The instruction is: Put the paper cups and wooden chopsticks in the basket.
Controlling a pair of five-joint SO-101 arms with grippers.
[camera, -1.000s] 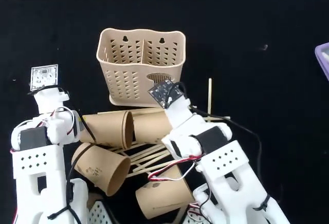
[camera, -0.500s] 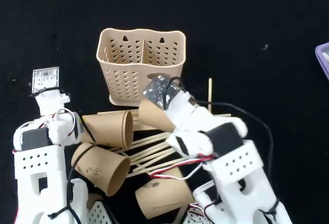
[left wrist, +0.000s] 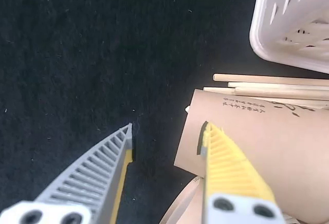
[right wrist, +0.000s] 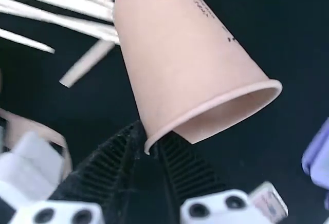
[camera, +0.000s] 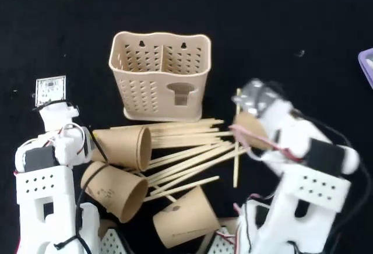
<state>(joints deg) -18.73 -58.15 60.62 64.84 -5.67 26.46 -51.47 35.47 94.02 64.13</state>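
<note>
Pinched only by its rim in the right hand (right wrist: pixel 152 143), the paper cup (right wrist: pixel 190 64) may slip short of the basket (camera: pixel 152 94).

Your basket (camera: pixel 160 76) is beige with rows of slots, the paper cups (camera: pixel 119 145) brown with small dark print, the wooden chopsticks (camera: pixel 192 151) pale, the table (camera: pixel 303 27) black. Your left gripper (left wrist: pixel 166 129) pairs grey and yellow ribbed fingers; your right gripper (right wrist: pixel 151 142) is black, its paper cup (right wrist: pixel 190 64) brown.

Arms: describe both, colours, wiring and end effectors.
The left arm and right arm are white blocky plastic with black motors, perforated panels and red-and-black wiring. The left end effector has one grey ribbed finger and one yellow; the right end effector has black ribbed fingers.
</note>
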